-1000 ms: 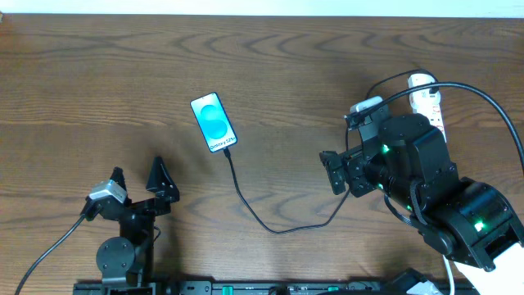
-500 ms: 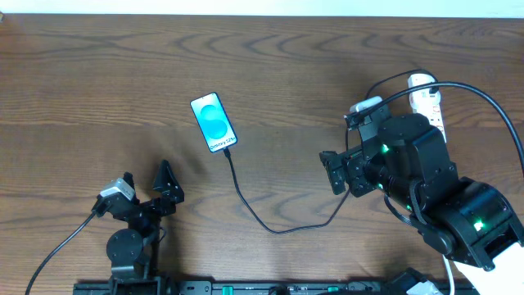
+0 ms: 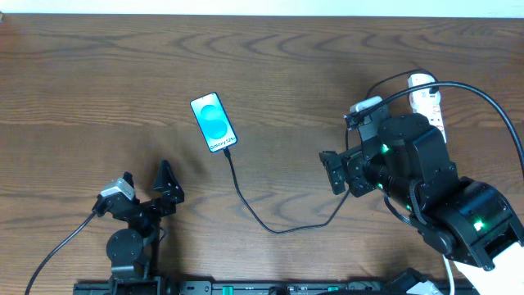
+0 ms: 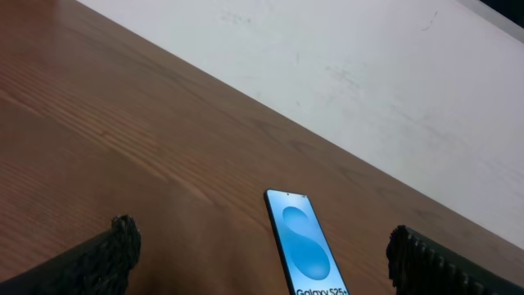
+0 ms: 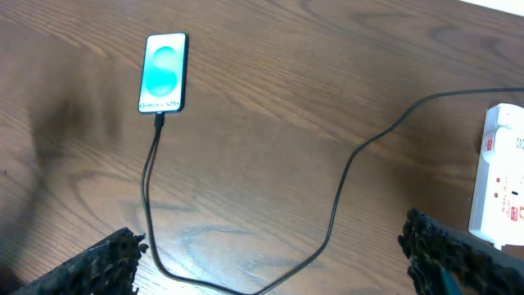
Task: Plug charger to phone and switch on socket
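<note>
Though the thin black charger enters the blue-screened phone, the white socket strip at two o'clock likely awaits switching. Left claw and right claw both gape, empty.

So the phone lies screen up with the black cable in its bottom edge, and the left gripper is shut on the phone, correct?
Only the end is wrong: in the overhead view the left gripper is open and empty, apart from the phone. The phone lies screen up with the black cable in its bottom edge.
</note>
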`<state>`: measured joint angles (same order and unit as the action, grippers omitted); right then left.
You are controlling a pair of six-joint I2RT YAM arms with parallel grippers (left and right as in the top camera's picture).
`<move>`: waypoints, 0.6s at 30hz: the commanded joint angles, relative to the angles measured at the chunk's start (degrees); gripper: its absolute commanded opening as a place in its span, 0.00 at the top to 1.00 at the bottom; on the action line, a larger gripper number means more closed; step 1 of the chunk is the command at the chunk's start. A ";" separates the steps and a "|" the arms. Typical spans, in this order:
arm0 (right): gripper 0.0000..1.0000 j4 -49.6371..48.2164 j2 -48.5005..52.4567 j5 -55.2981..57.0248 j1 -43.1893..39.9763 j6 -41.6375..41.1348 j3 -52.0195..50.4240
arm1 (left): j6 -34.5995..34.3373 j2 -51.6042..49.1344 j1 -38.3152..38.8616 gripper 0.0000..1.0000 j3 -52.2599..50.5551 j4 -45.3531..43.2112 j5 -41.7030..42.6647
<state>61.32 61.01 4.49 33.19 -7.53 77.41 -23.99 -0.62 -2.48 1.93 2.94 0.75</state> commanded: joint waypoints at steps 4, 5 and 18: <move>0.01 0.02 0.02 0.28 0.44 0.52 0.31 | 0.81 0.35 -0.24 0.02 -1.70 1.05 -0.37; 0.01 0.02 0.02 0.31 0.44 0.52 0.33 | 0.81 0.35 -0.24 0.02 -1.70 1.05 -0.37; 0.01 2.58 0.02 2.82 0.44 3.34 0.31 | 0.81 0.35 -0.24 0.02 -1.70 1.05 -0.37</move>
<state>63.35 61.01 5.72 33.19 -5.93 77.41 -23.97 -0.62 -2.48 1.93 2.94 0.78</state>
